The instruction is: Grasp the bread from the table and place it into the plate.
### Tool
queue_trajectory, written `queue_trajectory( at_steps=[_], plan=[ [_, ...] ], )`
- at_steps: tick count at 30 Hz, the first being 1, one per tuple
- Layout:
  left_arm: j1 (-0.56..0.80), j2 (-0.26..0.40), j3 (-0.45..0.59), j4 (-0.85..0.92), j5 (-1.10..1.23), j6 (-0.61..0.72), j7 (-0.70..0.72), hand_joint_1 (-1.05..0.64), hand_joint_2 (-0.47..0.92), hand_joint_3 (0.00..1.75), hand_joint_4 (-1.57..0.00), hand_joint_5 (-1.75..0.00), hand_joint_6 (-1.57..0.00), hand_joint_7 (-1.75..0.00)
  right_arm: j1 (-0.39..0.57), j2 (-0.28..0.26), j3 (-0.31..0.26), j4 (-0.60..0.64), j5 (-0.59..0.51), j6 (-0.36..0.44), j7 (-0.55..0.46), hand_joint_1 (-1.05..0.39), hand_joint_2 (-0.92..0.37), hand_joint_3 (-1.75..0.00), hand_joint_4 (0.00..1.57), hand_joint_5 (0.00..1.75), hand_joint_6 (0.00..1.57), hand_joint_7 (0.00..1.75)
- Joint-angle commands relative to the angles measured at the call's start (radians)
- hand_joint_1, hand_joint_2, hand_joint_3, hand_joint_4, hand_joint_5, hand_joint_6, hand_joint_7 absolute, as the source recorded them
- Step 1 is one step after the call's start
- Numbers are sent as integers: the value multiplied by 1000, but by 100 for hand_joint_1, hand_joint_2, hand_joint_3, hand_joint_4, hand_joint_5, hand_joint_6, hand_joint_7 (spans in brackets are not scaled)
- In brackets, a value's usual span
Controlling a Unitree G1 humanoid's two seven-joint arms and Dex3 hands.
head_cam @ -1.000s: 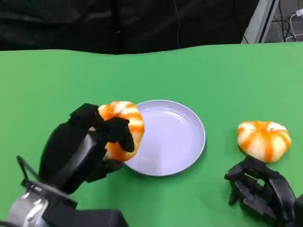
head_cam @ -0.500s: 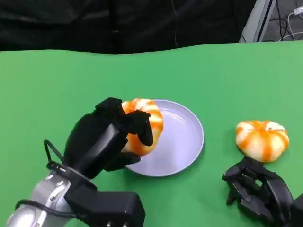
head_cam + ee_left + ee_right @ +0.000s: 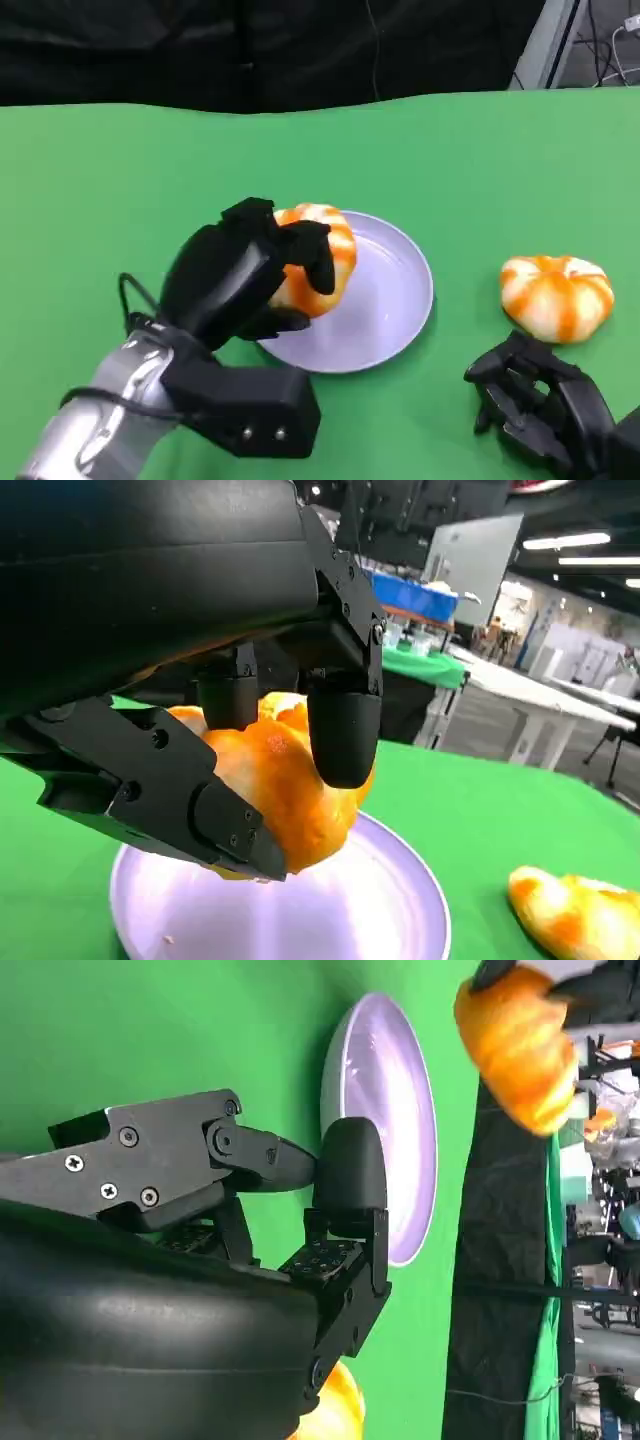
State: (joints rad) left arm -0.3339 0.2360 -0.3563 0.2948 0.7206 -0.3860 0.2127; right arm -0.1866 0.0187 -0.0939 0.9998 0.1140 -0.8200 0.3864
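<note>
Now the left hand is gripping the bread, apparently just above the plate. The right hand is resting slack, holding nothing.

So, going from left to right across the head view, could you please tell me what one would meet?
Black left hand → orange-and-white striped bread it holds → round lavender plate → second striped bread, with the black right hand nearer the camera.

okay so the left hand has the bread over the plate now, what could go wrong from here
The left hand holds the bread over the near-left part of the plate, not its middle; released here, it might roll over the rim onto the table. In the left wrist view the bread looks raised above the plate, so it may bounce.
</note>
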Motion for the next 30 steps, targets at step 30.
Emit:
queue_trajectory(
  at_steps=[30],
  plan=[
    [-339,-119,-126,700,-25,-174,108,-4,84,0,-44,-164,-59,-129,13,7,13,-8,-46,-4,-63,-29,-92,-53,72,175,65,146]
  ],
)
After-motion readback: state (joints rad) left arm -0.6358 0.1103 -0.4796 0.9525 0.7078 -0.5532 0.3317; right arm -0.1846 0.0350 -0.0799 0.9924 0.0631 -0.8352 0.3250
